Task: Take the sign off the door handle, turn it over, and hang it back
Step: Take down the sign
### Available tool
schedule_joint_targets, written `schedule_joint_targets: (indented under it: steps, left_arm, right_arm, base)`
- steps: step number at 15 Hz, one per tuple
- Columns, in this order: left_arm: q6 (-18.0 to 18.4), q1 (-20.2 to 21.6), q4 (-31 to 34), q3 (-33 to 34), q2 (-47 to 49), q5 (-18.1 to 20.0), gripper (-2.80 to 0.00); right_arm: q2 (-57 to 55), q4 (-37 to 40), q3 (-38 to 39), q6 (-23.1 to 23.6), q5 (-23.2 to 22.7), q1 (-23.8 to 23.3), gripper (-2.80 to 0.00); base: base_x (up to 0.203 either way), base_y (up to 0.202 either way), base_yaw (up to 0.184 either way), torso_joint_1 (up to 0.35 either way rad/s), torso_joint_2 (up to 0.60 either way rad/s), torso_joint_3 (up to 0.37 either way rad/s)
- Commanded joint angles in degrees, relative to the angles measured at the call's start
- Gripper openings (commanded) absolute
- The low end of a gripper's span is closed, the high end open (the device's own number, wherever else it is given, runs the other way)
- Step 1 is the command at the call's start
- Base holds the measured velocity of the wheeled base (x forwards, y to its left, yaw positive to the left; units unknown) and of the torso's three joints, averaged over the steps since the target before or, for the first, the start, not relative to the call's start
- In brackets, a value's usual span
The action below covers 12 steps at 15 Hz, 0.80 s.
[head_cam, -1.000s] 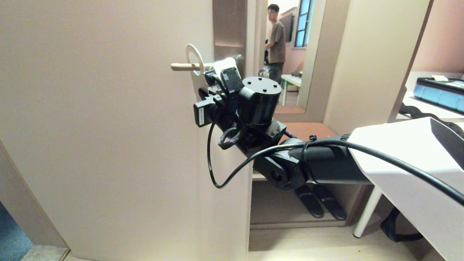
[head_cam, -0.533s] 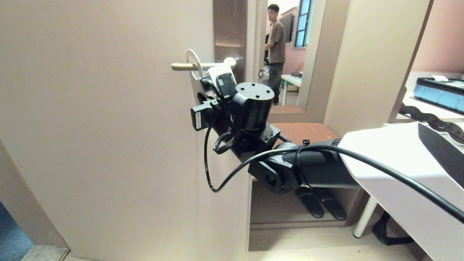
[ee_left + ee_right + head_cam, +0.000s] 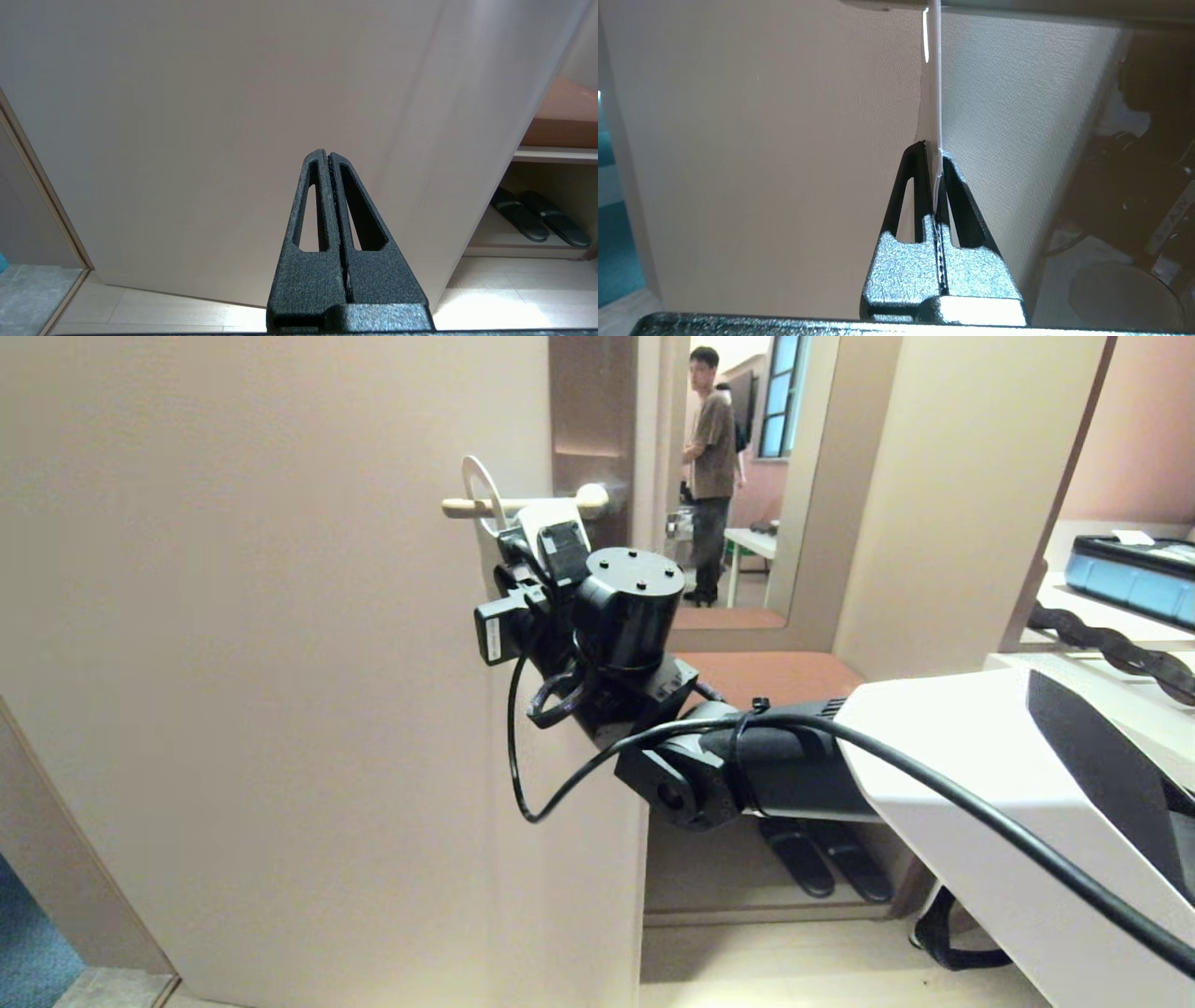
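The right gripper (image 3: 934, 151) is clenched on the lower edge of the sign (image 3: 481, 495), which shows edge-on in the right wrist view as a thin white strip running from between the fingers up toward the handle (image 3: 471, 507). In the head view the sign's white ring loops around the one cream handle, part way along the lever between its free tip and the rounded pivot end, and the sign's body drops behind the right arm's wrist against the door (image 3: 261, 644). The handle sits level on one brown plate (image 3: 590, 411) at the door's edge. The left gripper (image 3: 328, 156) hangs low in front of the door with its two fingers pressed together on nothing. To the right of the door an open shelf (image 3: 784, 670) has a brown top, and in the compartment below it lie two dark slippers (image 3: 826, 863) side by side. Further right, one blue case (image 3: 1134, 581) lies on a white table (image 3: 1083, 607). Two people stand in the far room, one mostly hidden behind the other, seen in the gap beside the door.
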<state>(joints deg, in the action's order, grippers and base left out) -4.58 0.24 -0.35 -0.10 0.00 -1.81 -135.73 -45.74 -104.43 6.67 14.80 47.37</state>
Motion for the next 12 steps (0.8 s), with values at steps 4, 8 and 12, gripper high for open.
schedule_joint_targets:
  steps: [4, 8, 12]
  left_arm:
    - [-0.08, 0.02, 0.00, 0.01, 0.00, -0.04, -2.80]
    - [-0.07, 0.02, 0.00, 0.01, 0.00, -0.04, -2.80]
    - [-0.08, 0.02, 0.00, 0.01, 0.00, -0.04, -2.80]
  right_arm:
    - [-2.80, 0.13, -3.28, 0.10, 0.23, -0.02, -2.80]
    - [-4.34, 0.61, -6.00, 0.10, 0.24, -0.04, -2.80]
    - [-5.59, 1.00, -8.33, 0.18, 1.90, -0.08, -2.80]
  base:
    - [0.000, 0.000, 0.000, 0.000, 0.00, 0.000]
    - [0.000, 0.000, 0.000, 0.000, 0.00, 0.000]
    - [0.000, 0.000, 0.000, 0.000, 0.00, 0.000]
